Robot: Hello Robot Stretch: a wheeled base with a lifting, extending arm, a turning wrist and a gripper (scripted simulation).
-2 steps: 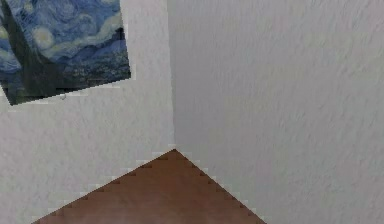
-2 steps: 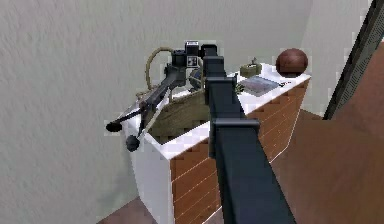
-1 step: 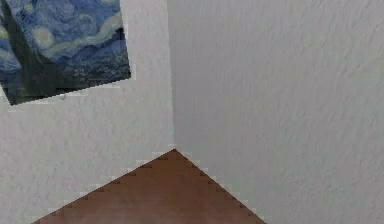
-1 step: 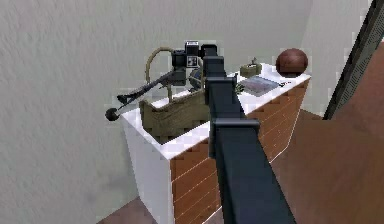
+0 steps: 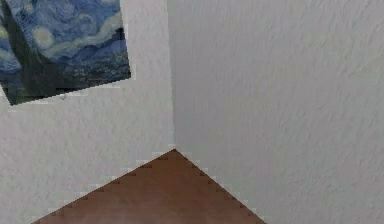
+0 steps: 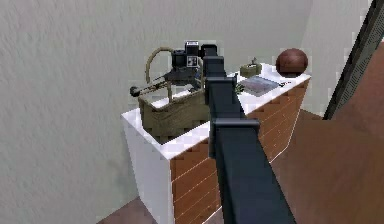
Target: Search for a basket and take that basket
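Observation:
A tan woven basket (image 6: 166, 116) with an arched handle stands on the white top of a low cabinet (image 6: 190, 150) in the arm side view. The dark arm (image 6: 232, 140) reaches out over the cabinet. At its far end the gripper (image 6: 172, 82) sits at the basket's handle, just left of the two white marked squares. The basket rests on the cabinet top at the gripper, so I cannot tell whether the gripper holds anything.
On the cabinet's right end lie a brown ball (image 6: 291, 62) and a flat book or paper (image 6: 256, 86). A dark door frame (image 6: 362, 60) stands at the arm side view's right. The forward view faces a white wall corner, a blue swirling painting (image 5: 62, 45) and brown floor (image 5: 160, 195).

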